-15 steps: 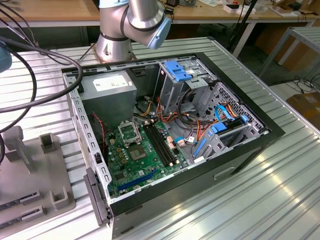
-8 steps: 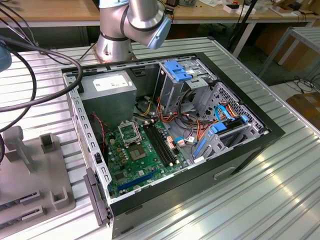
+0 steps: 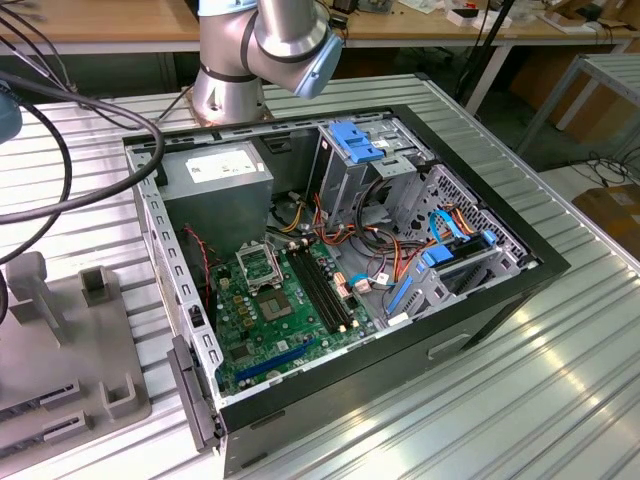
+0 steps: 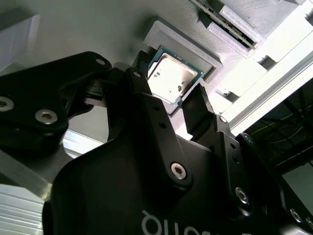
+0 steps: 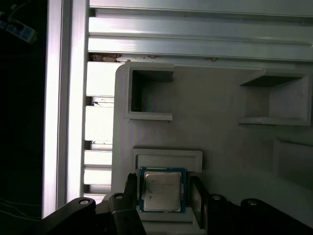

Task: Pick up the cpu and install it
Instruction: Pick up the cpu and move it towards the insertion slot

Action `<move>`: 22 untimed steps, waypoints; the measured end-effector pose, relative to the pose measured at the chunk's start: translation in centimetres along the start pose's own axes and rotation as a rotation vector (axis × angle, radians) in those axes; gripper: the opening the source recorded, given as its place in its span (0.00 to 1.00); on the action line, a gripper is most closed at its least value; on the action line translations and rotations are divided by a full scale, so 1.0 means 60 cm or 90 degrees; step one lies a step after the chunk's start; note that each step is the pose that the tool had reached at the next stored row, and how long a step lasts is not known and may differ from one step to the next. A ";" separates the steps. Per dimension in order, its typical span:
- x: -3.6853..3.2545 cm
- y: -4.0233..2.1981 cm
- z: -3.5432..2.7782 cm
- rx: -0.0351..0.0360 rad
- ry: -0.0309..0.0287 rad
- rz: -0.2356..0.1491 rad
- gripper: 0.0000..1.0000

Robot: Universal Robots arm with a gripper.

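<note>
The cpu [image 5: 161, 192], a small square chip with a silver-grey top, lies flat in a shallow recess of a grey fixture plate [image 5: 220, 98]. It also appears in the second wrist view as the cpu [image 4: 172, 77]. My gripper [image 5: 163, 188] straddles it, open, with one black finger [image 5: 130, 183] on each side and small gaps to the chip's edges. The same gripper [image 4: 168, 84] and a finger [image 4: 197, 105] show in the second wrist view. In the exterior view, the open socket [image 3: 257, 266] sits on the green motherboard inside the computer case [image 3: 480, 300].
The fixture plate [image 3: 60, 330] with raised holders lies at the exterior view's left, on a ribbed aluminium table [image 3: 560, 400]. The arm's base [image 3: 230, 80] stands behind the case. Black cables [image 3: 60, 150] loop over the table's left. Drive cages, wiring and RAM slots crowd the case.
</note>
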State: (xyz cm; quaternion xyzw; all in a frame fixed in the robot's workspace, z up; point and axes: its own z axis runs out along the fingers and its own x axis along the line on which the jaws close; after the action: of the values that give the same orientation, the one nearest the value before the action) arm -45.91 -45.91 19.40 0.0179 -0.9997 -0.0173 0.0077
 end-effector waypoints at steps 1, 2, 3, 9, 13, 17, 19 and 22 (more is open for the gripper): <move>0.000 0.000 0.000 0.0000 0.0001 0.000 0.55; 0.000 0.000 0.000 0.0000 0.0001 0.000 0.55; 0.000 0.000 0.000 0.0000 0.0001 0.000 0.55; 0.000 0.000 0.000 0.0001 0.0002 0.000 0.53; 0.000 0.000 0.000 0.0001 0.0001 0.000 0.47; 0.000 0.000 0.000 0.0000 0.0001 0.000 0.47; 0.000 0.000 0.000 0.0000 0.0001 0.000 0.47; 0.000 0.000 0.000 -0.0001 -0.0001 0.001 0.46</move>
State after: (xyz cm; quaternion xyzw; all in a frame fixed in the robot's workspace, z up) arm -45.90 -45.91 19.42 0.0173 -0.9997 -0.0174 0.0076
